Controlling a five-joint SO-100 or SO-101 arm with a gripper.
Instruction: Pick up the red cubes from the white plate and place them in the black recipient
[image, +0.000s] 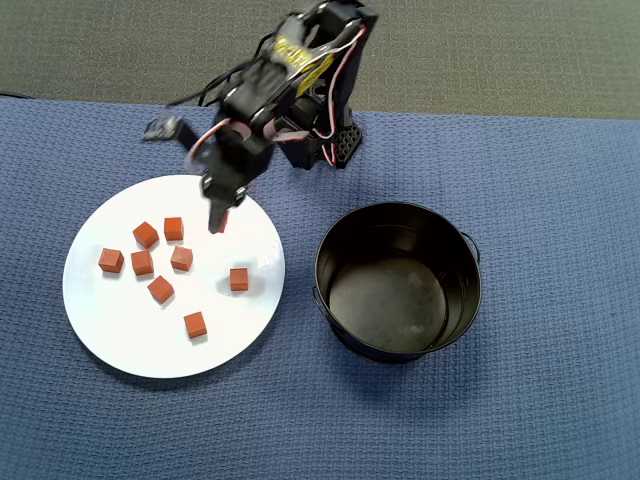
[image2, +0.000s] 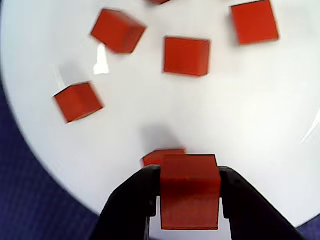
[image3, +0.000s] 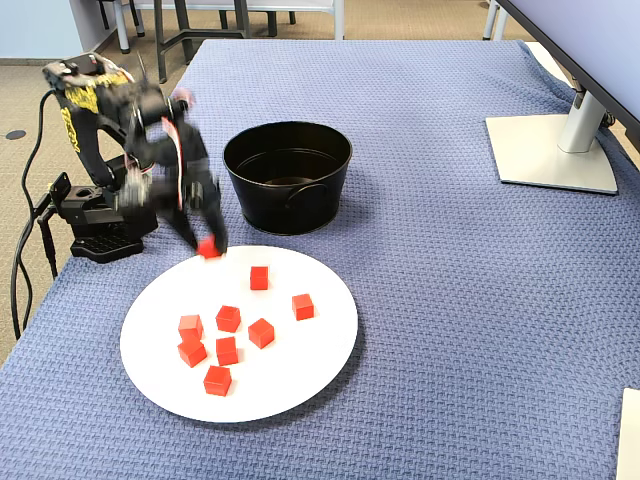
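Gripper (image2: 190, 192) closed on one red cube (image2: 190, 192), black fingers (image2: 131, 200) pressed against its left and right faces in the wrist view. Held cube raised slightly off the white plate (image2: 250, 115), with a sliver of another cube (image2: 162, 156) showing just behind and below it. Arm blurred in the overhead and fixed views; gripper tip (image: 217, 220) seen over the plate rim at about 1 o'clock in the overhead view, held cube only a red smear there. In the fixed view, gripper (image3: 208, 245) at about 11 o'clock on the plate edge, red cube (image3: 208, 246) at its tip.

Eight loose cubes counted on the white plate (image: 120, 340) in the overhead view: a cluster of six (image: 150, 255) left of plate centre, toward 10 o'clock, one (image: 238, 279) toward 3 o'clock, one (image: 195, 324) toward 5 o'clock. None touching another as far as could be told. Same eight visible on the plate (image3: 300, 370) in the fixed view.

Black recipient (image: 398, 280) upright on the blue woven cloth (image: 560, 200), at 3 o'clock from the plate in the overhead view, near the plate rim but apart from it. Interior dark and glossy; no cubes seen inside. In the fixed view, recipient (image3: 288, 176) at 12 o'clock from the plate, side handle facing the camera.

Arm base (image3: 95, 225) at the cloth edge, at 9 o'clock from the recipient in the fixed view. Monitor stand (image3: 555, 150) well apart, toward 2 o'clock from the plate.
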